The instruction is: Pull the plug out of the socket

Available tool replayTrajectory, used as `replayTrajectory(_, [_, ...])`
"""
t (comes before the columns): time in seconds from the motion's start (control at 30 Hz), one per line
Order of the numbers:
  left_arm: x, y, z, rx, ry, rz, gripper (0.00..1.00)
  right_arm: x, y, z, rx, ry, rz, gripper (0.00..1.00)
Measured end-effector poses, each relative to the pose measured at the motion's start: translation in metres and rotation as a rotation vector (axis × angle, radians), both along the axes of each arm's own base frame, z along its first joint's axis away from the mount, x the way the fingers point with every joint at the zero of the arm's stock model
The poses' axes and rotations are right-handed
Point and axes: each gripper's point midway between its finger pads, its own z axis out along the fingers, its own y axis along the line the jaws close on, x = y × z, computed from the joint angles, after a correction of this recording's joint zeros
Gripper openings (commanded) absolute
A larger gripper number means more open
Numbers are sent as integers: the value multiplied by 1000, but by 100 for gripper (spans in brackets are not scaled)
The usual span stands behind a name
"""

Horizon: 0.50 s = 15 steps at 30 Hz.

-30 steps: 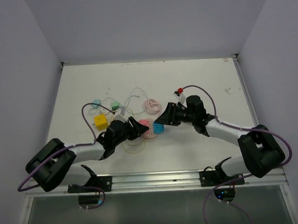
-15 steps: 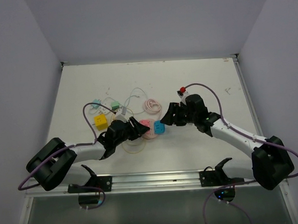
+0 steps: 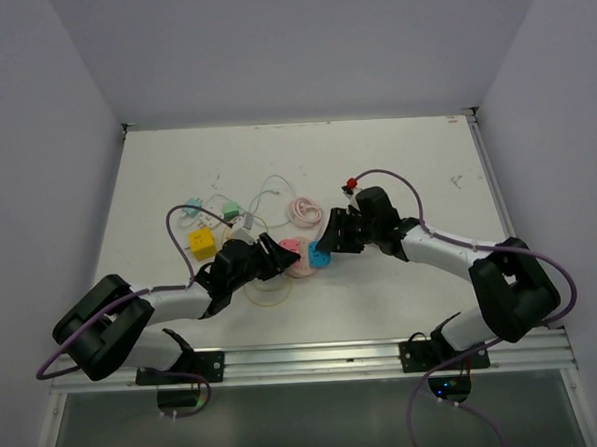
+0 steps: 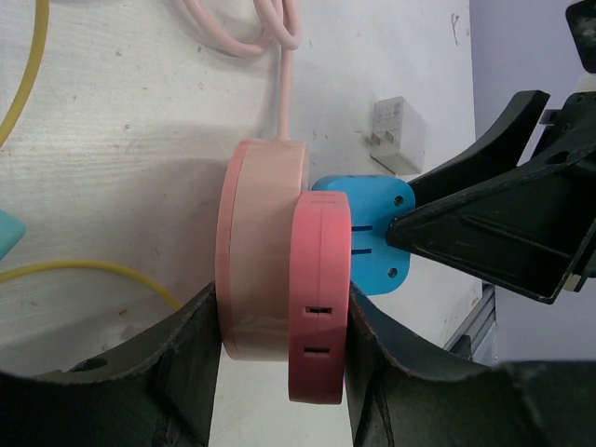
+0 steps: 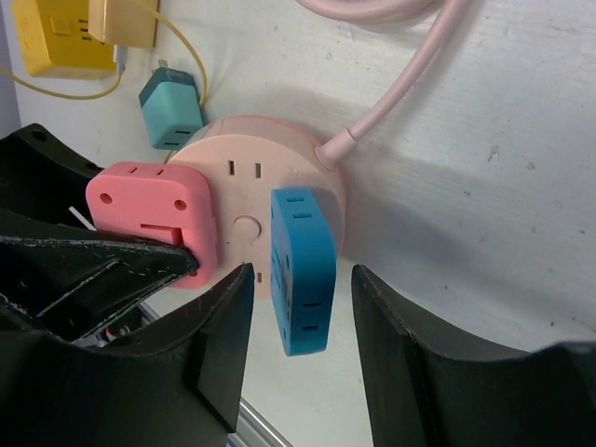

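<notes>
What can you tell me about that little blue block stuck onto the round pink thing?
The blue plug is a small rounded-square block of glossy bright-blue plastic, with slots in its outward face. It sits plugged into the flat face of the round pink socket, beside a darker pink adapter seated on the same face. The right pincer straddles it, one black finger on each side, with narrow gaps showing, so it looks not yet gripped.
</notes>
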Motion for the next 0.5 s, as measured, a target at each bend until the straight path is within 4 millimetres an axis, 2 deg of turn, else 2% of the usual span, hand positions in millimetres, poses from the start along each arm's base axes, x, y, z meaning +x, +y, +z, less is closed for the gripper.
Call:
replayTrajectory(0.13, [0, 0, 0, 0, 0, 0, 0, -2, 6, -7, 14, 28, 16, 46])
replayTrajectory(0.2, [0, 0, 0, 0, 0, 0, 0, -4, 9, -11, 14, 35, 24, 41])
replayTrajectory(0.23, [0, 0, 0, 0, 0, 0, 0, -5, 10, -11, 14, 39, 27, 37])
replayTrajectory(0.37, [1, -1, 0, 3, 2, 1, 0, -7, 13, -10, 22, 45, 33, 14])
replayTrajectory(0.5, [4, -1, 0, 16, 10, 9, 0, -6, 12, -9, 12, 54, 25, 1])
